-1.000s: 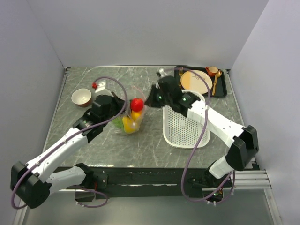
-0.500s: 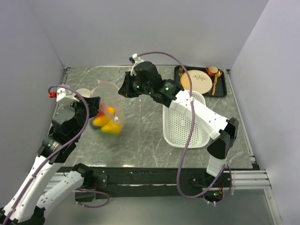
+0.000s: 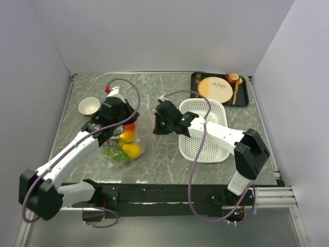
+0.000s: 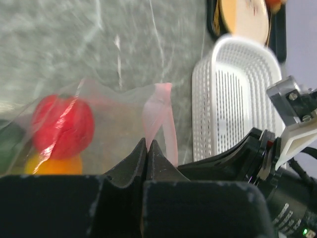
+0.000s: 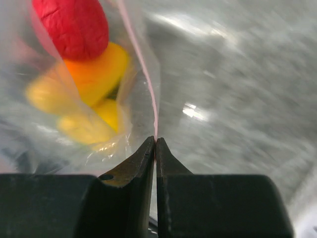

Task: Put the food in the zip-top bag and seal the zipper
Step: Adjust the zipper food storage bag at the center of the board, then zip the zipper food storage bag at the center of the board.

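The clear zip-top bag [image 3: 134, 140] sits left of the table's middle with the food inside: red tomato [image 3: 130, 126], orange mango [image 3: 127, 136], yellow lemon [image 3: 133, 150] and green pieces [image 3: 115, 154]. My left gripper [image 3: 127, 120] is shut on the pale pink zipper strip [image 4: 159, 111] at one end; its jaws [image 4: 147, 145] pinch the strip. My right gripper [image 3: 154, 123] is shut on the zipper [image 5: 144, 69] at the other end, at its jaw tips [image 5: 155, 141]. The tomato [image 5: 74, 22], mango [image 5: 97, 67] and lemon [image 5: 84, 124] show through the plastic in the right wrist view.
A white perforated basket [image 3: 203, 139] lies right of the bag, close to my right arm. A small bowl [image 3: 89, 106] stands at the far left. A black tray [image 3: 245, 98] at the back right holds a cream plate [image 3: 215, 89], a small cup [image 3: 232, 77] and a spoon.
Both grippers swung the bag far to the left and up, then brought it back right and down. The right arm has come down closer to the table. Both stay shut on the strip.
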`<state>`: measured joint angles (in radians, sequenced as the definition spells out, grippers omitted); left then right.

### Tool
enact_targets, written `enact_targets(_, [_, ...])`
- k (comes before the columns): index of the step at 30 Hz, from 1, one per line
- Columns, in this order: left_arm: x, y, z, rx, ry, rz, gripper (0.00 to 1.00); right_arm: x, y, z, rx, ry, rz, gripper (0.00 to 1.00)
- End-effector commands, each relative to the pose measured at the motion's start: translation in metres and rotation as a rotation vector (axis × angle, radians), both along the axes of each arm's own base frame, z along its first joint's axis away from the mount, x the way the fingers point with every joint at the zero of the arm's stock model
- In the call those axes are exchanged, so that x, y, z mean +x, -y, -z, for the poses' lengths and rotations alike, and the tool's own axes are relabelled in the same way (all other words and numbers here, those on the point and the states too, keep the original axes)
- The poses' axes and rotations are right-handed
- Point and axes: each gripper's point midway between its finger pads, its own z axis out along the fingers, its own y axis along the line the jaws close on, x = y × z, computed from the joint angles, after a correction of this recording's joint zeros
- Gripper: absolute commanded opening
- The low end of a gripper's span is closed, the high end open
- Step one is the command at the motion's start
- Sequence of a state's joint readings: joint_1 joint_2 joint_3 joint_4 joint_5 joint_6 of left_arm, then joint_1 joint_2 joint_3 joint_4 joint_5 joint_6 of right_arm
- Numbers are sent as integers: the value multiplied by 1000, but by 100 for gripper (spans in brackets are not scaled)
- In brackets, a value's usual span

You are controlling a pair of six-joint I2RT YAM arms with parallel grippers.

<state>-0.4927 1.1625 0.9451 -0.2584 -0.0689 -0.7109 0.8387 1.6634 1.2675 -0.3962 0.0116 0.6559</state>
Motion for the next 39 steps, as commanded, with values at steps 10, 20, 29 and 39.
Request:
enact_targets(10, [-49,92,6,-130,10,358,21,19,64,-18,69,104,180,15])
enact_targets(20, [-75,55,-3,-146,91,214,81,22,71,-6,94,77,201,15])
enact_targets(29, [-104,27,18,-186,36,155,83,4,84,-30,202,80,206,61])
enact_targets(39, [-127,27,49,-234,-32,160,78,-10,60,-29,295,21,90,84])
